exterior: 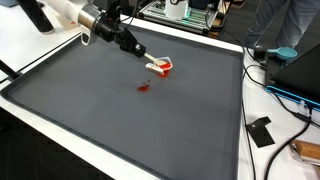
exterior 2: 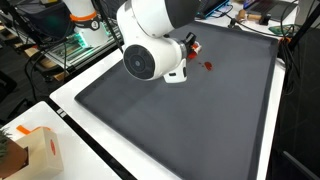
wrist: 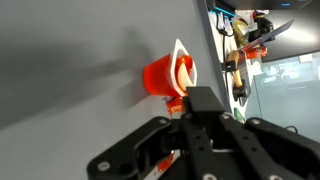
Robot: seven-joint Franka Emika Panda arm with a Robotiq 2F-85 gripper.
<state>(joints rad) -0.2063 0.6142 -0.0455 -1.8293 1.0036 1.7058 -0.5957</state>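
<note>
The claw [wrist: 203,105] appeared clenched on the rim of a red cup [wrist: 165,76], which rested tilted on the grey desk [exterior: 120,130]. A small red scrap [exterior: 143,87] lay nearby. The cup looked set down, not lifted.

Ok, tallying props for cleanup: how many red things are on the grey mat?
2. One red-and-white piece at the tip of the gripper; one small dark red bit lying apart on the mat. The arm may hide others.
</note>
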